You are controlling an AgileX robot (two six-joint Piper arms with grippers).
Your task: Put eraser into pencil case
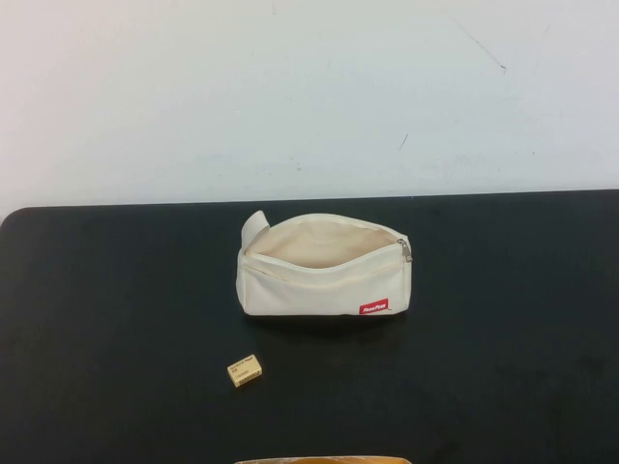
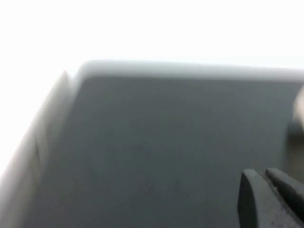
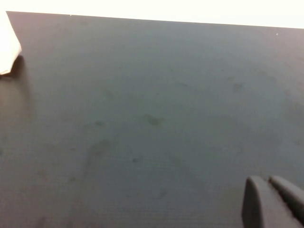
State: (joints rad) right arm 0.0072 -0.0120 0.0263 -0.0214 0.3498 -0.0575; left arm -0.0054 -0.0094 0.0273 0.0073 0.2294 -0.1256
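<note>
The cream-white pencil case stands mid-table in the high view, its zip open and its mouth facing up, red label at its lower front. The tiny tan eraser lies on the black table in front of it, a little to the left. Neither arm shows in the high view. My left gripper shows only in the left wrist view, fingers together, empty, over bare table. My right gripper shows only in the right wrist view, fingers together, empty, with a white corner of the pencil case at the picture's edge.
The black table ends at a white wall behind. A tan-yellow object pokes in at the near edge of the high view. The left wrist view shows the table's rounded corner.
</note>
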